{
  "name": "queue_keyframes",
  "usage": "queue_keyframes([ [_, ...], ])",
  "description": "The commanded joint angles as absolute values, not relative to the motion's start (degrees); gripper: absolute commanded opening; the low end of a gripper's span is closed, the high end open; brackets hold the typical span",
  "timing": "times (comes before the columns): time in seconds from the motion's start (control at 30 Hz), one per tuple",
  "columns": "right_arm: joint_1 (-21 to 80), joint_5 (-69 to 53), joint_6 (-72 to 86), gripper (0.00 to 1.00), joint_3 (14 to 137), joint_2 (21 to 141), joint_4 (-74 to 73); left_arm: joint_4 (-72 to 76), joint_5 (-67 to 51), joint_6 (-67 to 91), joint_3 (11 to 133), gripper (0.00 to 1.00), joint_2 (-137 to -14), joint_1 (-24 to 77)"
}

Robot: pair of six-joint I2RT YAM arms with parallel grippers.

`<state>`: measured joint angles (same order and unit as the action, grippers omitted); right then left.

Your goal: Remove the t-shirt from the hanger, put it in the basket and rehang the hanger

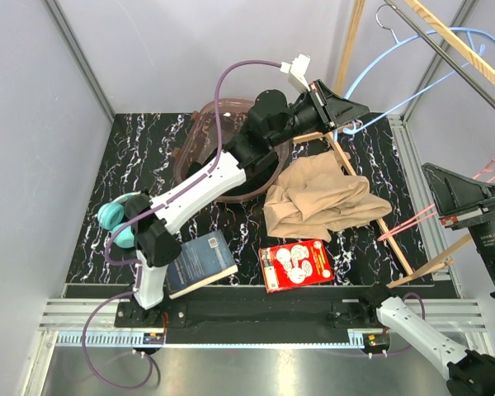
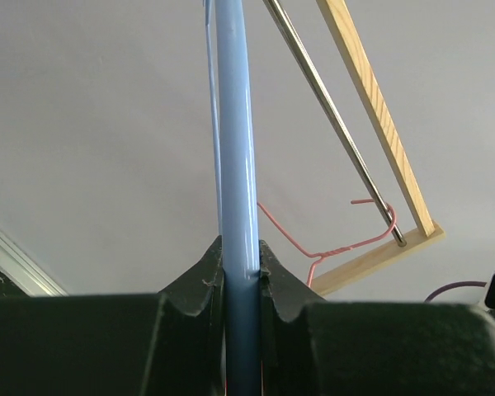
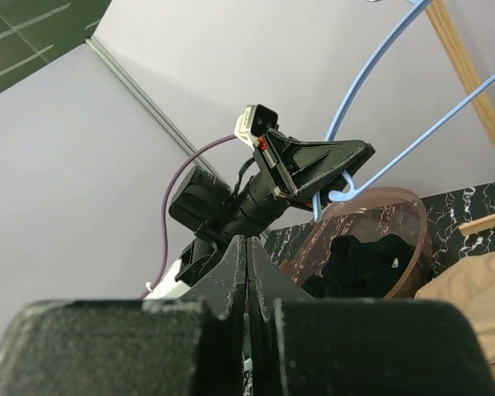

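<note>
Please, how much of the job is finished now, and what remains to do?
Done, it seems: the tan t-shirt lies crumpled on the table, and the blue hanger is bare. In hand: the left tool is shut on the hanger's corner. The right tool is shut and empty. Left: probably only to release the hanger.

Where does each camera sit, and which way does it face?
Top external: above and behind the arms, looking down on the table and tan t-shirt; both arms show.
Left wrist: on the left arm, looking up past the left end effector, shut on the blue hanger.
Right wrist: on the right arm, looking across at the left arm; the shut right end effector shows.
Shared: both wrist views show the blue hanger.
</note>
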<state>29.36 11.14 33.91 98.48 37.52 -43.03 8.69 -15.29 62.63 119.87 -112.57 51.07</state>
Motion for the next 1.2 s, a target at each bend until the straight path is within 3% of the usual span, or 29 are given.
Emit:
queue_keyframes([
  [0.0,29.71,13.09,32.52,0.00,99.67,36.83,-42.28,14.85,-16.52,62.93,123.22,0.00,-112.24,51.24],
  [0.97,29.71,13.54,32.87,0.00,98.26,35.33,-41.66,9.32,-17.85,62.05,128.59,0.00,-117.96,53.09],
  [1.03,29.79,13.45,32.87,0.00,97.91,35.42,-41.66,9.32,-17.49,61.00,126.49,0.02,-116.90,53.09],
  [1.17,29.71,13.27,32.17,0.00,97.21,36.47,-41.66,7.65,-17.23,59.15,124.99,0.28,-114.71,52.65],
])
